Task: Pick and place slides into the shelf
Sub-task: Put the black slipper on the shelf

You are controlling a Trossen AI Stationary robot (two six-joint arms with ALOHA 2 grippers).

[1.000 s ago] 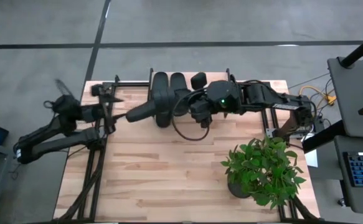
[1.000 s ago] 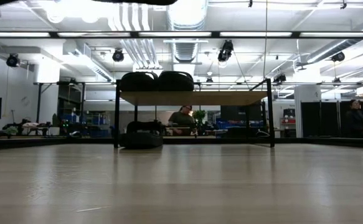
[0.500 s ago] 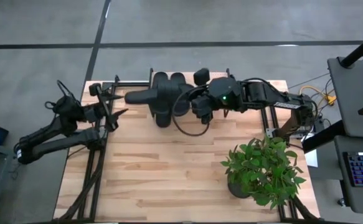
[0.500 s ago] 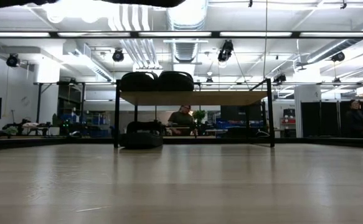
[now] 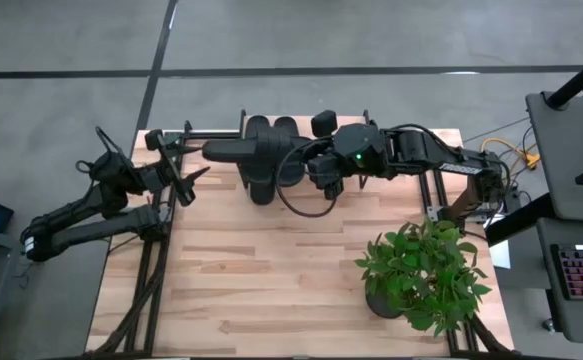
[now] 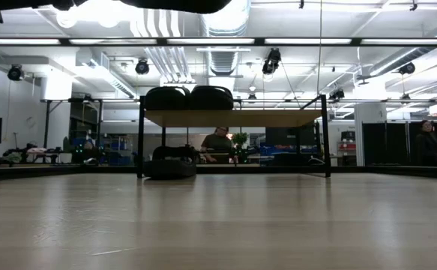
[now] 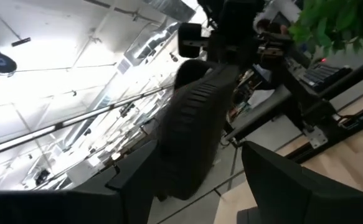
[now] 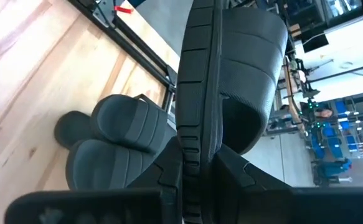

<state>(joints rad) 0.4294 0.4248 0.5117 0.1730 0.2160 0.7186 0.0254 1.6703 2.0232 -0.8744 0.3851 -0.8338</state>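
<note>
I am holding the slide (image 5: 233, 151), pinched in my right gripper (image 5: 316, 168), over the shelf (image 5: 401, 134), with my wide-open left gripper (image 5: 186, 178) waiting nearby.

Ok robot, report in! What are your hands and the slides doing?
Right gripper shut on a slide, carried over the shelf. Left gripper open, waiting at table's left edge. Two slides on top already. Nothing blocking.
</note>
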